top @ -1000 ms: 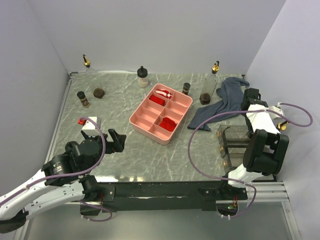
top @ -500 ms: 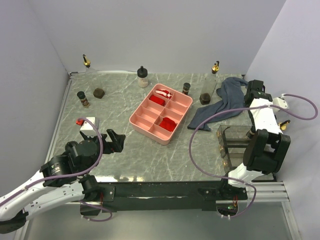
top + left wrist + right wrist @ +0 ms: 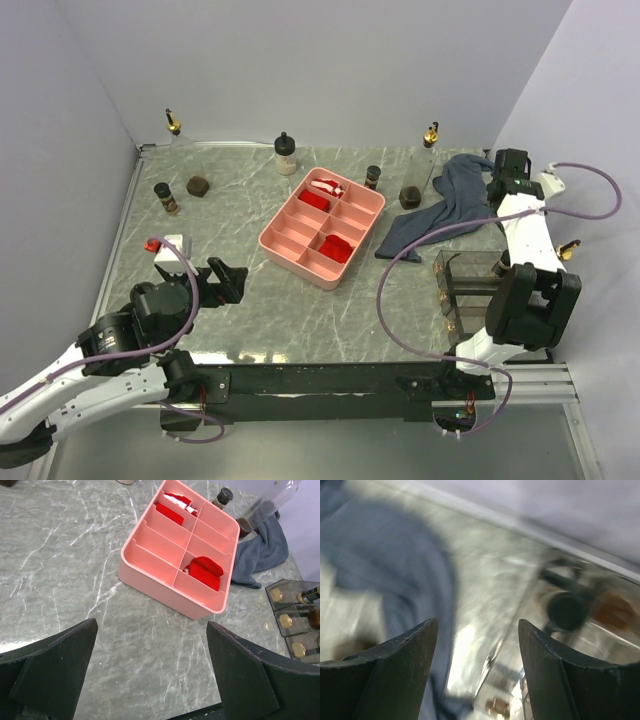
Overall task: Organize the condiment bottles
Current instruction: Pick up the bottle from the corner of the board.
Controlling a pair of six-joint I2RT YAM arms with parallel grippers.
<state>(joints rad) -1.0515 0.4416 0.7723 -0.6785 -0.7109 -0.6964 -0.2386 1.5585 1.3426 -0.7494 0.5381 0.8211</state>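
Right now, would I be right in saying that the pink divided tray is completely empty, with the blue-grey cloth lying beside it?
Not quite: the pink divided tray is not empty; red items lie in some of its compartments, as the left wrist view shows. The blue-grey cloth does lie beside it.

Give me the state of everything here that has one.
Left gripper, jaws wide open, empty.
Right gripper, jaws open, empty.
Tray, three compartments filled, rest empty.
Cloth, crumpled.
Rack, holding gold-capped bottles.
Cream bottle, upright, capped.
Right spouted bottle, upright.
Left spouted bottle, upright.
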